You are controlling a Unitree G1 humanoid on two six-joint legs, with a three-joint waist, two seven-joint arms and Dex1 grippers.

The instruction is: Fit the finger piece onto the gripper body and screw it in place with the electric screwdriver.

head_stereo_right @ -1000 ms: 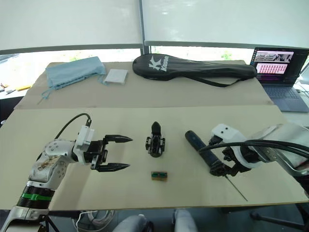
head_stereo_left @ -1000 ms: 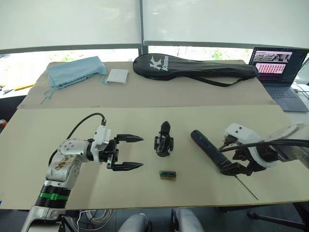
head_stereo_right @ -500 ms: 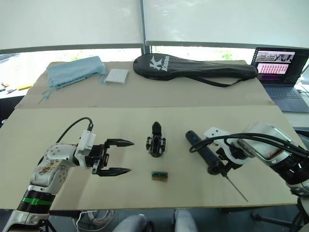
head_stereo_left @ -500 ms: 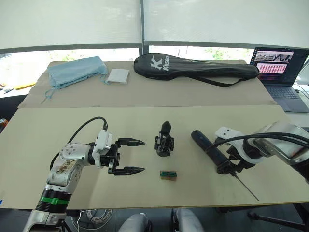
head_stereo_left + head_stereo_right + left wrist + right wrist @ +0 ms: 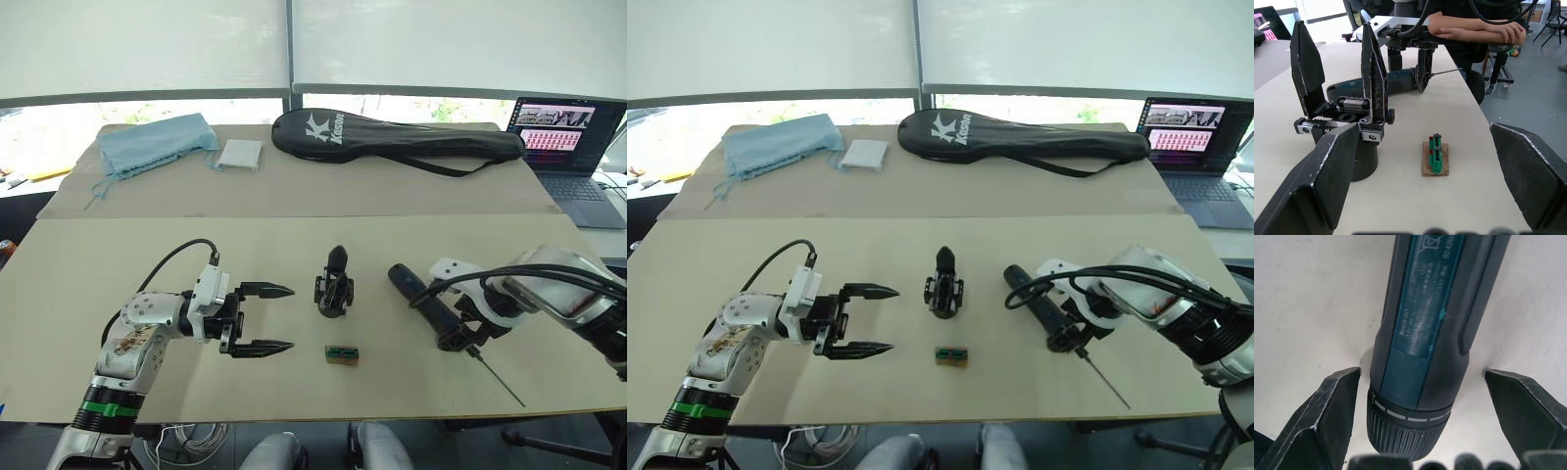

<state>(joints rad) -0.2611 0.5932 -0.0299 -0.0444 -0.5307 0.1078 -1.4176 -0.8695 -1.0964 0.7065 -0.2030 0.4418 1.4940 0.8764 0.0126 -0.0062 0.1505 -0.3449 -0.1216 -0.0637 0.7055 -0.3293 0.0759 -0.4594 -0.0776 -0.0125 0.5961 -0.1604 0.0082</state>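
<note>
Electric screwdriver (image 5: 423,302) lies flat on counter (image 5: 118,255), right of gripper body (image 5: 334,286) standing mid-counter. Right hand (image 5: 1420,431) spread wide, fingers straddling the screwdriver's collar, not gripping. Left hand (image 5: 266,318) released, pointing toward gripper body. Small green part (image 5: 341,353) near front edge.

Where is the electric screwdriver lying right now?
The electric screwdriver lies flat on the front table on the robot's right, to the right of the gripper body, with the open right gripper straddling its collar end.
</note>
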